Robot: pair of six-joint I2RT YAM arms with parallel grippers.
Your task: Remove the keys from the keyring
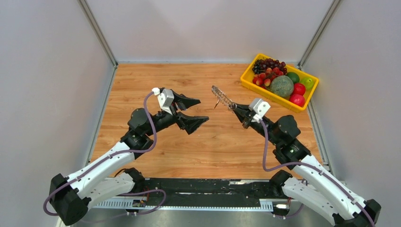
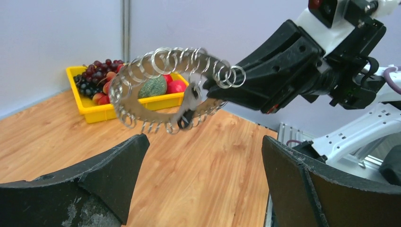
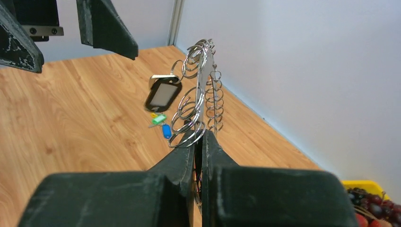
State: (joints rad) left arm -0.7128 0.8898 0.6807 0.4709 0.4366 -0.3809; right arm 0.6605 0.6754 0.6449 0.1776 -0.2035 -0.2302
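The keyring (image 1: 222, 98) is a large grey metal ring rimmed with small wire loops. It is held up in the air over the table's middle. My right gripper (image 1: 235, 108) is shut on its near edge, and the flat band (image 3: 204, 85) stands edge-on between the fingers (image 3: 187, 161). A small black key tag hangs from the ring's left side and also shows in the left wrist view (image 2: 187, 116). Small green (image 3: 159, 118) and blue (image 3: 166, 131) tags show below it; I cannot tell whether they hang or lie. My left gripper (image 1: 191, 111) is open and empty, left of the ring, not touching it.
A yellow tray (image 1: 247, 75) of grapes, apples and a melon stands at the back right, near the right wall. The wooden table (image 1: 213, 151) has metal rails along its left and right sides. Both arm bases sit on the black bar at the near edge.
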